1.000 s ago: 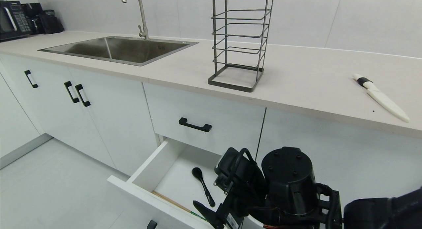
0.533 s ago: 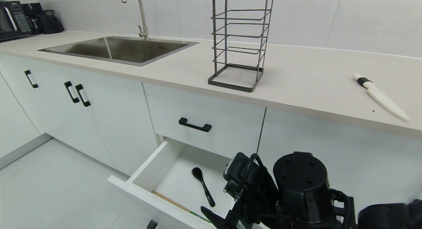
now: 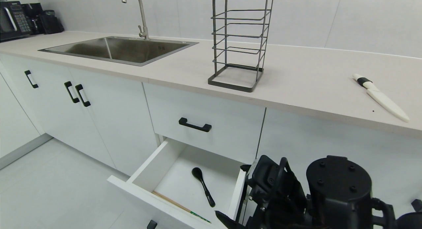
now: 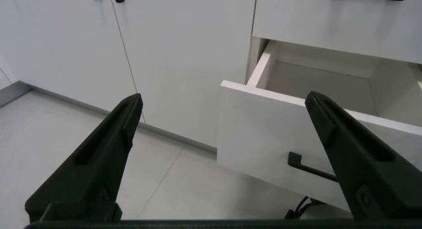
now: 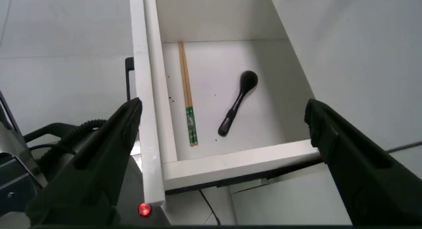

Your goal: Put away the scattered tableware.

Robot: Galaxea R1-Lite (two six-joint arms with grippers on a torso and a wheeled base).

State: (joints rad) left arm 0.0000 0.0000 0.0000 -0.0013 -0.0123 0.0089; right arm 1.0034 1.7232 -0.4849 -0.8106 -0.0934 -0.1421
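A white drawer stands pulled out below the counter. On its floor lie a black spoon and a pair of chopsticks. The right wrist view looks down on the same spoon and chopsticks. My right gripper hangs open and empty above the drawer's right side. A white knife with a black band lies on the counter at the far right. My left gripper is open and empty, low, facing the drawer front from a distance.
A tall wire rack stands on the counter above the drawer. A steel sink with a tap is at the left. A shut drawer with a black handle sits just over the open one. Cabinet doors lie to the left.
My right arm has drawn back to the right, away from over the drawer's middle. The spoon, chopsticks and knife lie where they were.
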